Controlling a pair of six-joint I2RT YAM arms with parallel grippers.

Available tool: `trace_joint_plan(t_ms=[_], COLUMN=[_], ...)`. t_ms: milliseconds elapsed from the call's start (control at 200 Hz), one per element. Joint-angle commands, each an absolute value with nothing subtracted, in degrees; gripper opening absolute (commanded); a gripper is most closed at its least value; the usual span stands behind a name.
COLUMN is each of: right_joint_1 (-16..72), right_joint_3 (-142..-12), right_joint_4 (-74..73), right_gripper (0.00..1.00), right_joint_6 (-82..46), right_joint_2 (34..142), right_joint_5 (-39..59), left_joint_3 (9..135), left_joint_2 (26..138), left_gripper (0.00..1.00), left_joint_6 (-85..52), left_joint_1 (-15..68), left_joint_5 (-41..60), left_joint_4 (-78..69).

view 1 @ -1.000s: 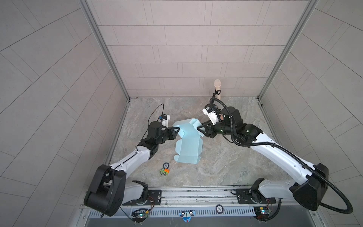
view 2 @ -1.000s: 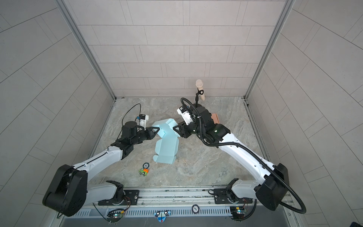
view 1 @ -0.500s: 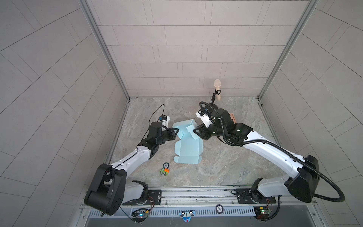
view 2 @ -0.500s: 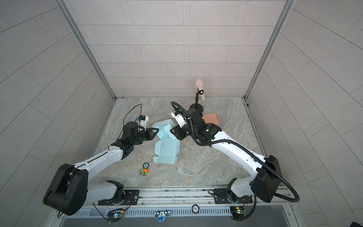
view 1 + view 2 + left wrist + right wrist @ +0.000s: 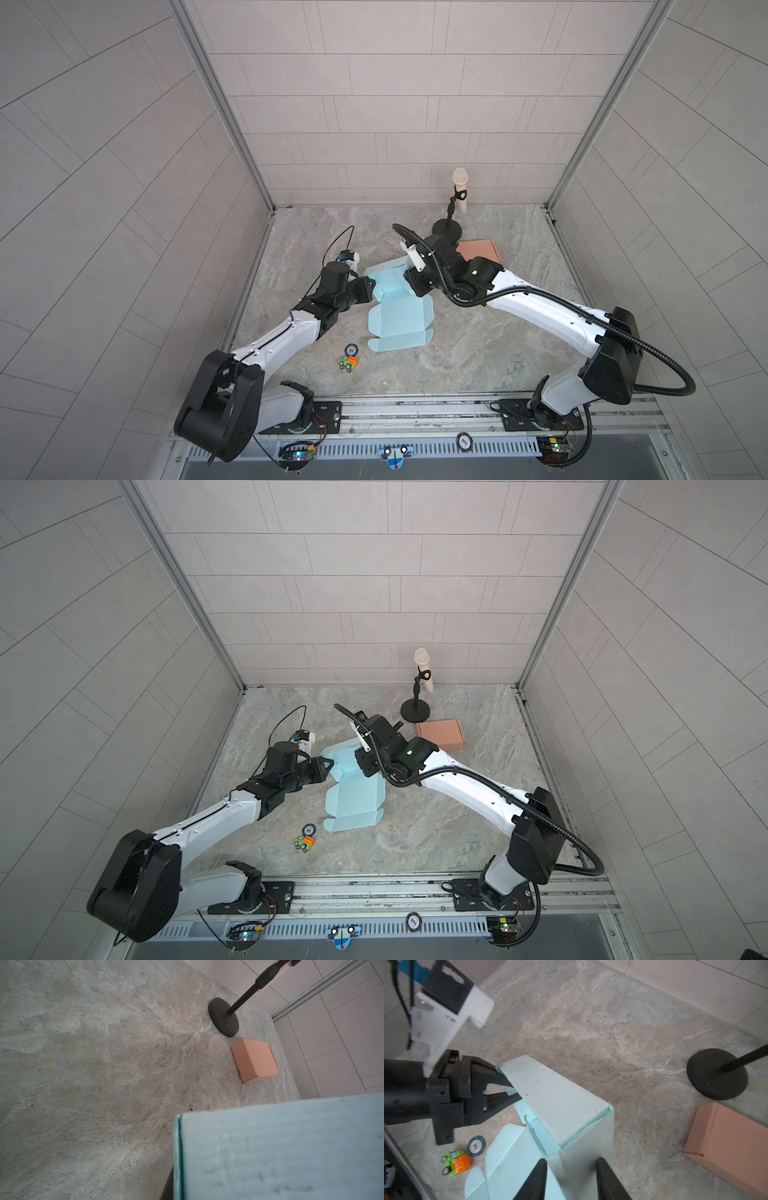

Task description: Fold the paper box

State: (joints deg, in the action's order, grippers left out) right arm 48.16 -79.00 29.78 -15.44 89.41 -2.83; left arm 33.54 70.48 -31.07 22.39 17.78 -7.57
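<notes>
Lab test cell: tiled walls (image 5: 374, 104), rail (image 5: 415, 409)

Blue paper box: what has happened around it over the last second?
The right hand swung leftward in both top views, in over the far end of the blue box, fingers spread against a raised wall. This uncovered more of the pink box. The left hand stayed pinched on the left flap. The toy car, chip and microphone stand did not move.

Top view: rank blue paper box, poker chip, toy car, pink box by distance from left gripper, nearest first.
1. blue paper box, clamped in the left gripper.
2. poker chip, toward the front.
3. toy car, just past the chip.
4. pink box, back right.
</notes>
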Motion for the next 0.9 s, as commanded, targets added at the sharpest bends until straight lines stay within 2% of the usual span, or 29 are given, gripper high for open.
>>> trace_joint_plan(t_ms=[0, 516, 631, 736, 896], right_joint_1=[50.4, 57.8, 58.1, 58.3, 59.0], right_joint_3=[-81.1, -88.7, -89.6, -90.5, -93.5], right_joint_4=[33.1, 44.0, 45.1, 46.0, 48.9], right_gripper=[0.41, 0.35, 0.3, 0.2, 0.19], right_joint_6=[-15.5, -16.6, -17.6, -18.0, -17.8], right_joint_2=[90.8, 98.6, 99.8, 100.8, 103.8], right_joint_5=[-11.8, -38.7, -41.8, -44.5, -49.9], left_joint_3=[35.5, 35.6, 36.0, 35.6, 35.2], left_joint_2=[67.7, 65.2, 64.6, 64.0, 63.0], left_gripper=[0.11, 0.11, 0.1, 0.1, 0.1], left_joint_6=[-31.0, -35.9, -36.5, -37.6, -38.3], left_joint_1=[24.9, 28.3, 28.3, 28.3, 28.3], left_joint_5=[17.8, 18.9, 19.5, 19.7, 20.1], left_joint_4=[-6.7, -7.2, -6.9, -7.4, -8.7])
